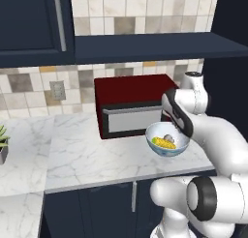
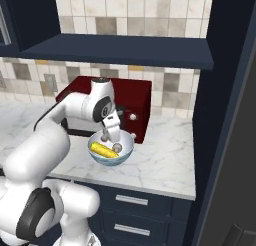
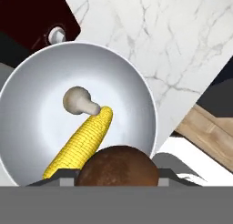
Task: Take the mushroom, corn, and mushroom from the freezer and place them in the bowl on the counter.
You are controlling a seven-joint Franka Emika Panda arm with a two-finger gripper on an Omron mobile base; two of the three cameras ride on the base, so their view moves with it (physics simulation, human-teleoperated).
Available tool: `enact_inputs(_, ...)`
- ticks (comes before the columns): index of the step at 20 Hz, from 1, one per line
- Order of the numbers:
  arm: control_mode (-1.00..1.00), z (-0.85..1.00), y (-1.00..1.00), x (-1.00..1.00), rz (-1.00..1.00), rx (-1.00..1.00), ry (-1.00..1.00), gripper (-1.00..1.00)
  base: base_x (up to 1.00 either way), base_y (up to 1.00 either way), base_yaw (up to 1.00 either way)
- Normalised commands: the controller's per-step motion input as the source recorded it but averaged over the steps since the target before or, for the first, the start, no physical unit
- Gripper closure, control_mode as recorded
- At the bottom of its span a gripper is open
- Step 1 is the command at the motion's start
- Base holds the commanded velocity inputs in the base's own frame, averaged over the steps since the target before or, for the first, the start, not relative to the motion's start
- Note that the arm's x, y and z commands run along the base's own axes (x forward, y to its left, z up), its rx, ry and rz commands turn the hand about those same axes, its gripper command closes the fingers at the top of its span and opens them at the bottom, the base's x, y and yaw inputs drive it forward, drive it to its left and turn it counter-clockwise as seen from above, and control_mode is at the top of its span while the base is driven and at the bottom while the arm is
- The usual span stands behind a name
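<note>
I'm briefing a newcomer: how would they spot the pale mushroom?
Find the dark red microwave on the counter; the bowl stands before it. Inside, the pale mushroom touches the corn tip: small, beige, round-capped, unlike the long yellow cob.

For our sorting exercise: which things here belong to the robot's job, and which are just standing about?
Job: bowl, corn, pale mushroom, brown mushroom held by the pincer, counter.
Standing about: microwave, wall socket, plant.
</note>
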Motion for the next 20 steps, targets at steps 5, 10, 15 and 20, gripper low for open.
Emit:
enact_inputs(5,-1.0,-0.52,0.0,0.3,0.27,-0.03,-0.02,1.0,0.0,0.0,0.0)
enact_inputs(10,-1.0,-0.58,0.0,0.54,0.15,-0.13,0.0,1.0,0.0,0.0,0.0)
enact_inputs(15,-1.0,-0.37,-0.12,0.29,0.12,-0.03,0.0,1.0,0.0,0.0,0.0)
enact_inputs(20,-1.0,-0.04,0.0,0.0,0.03,0.0,0.0,-1.0,0.0,0.0,0.0)
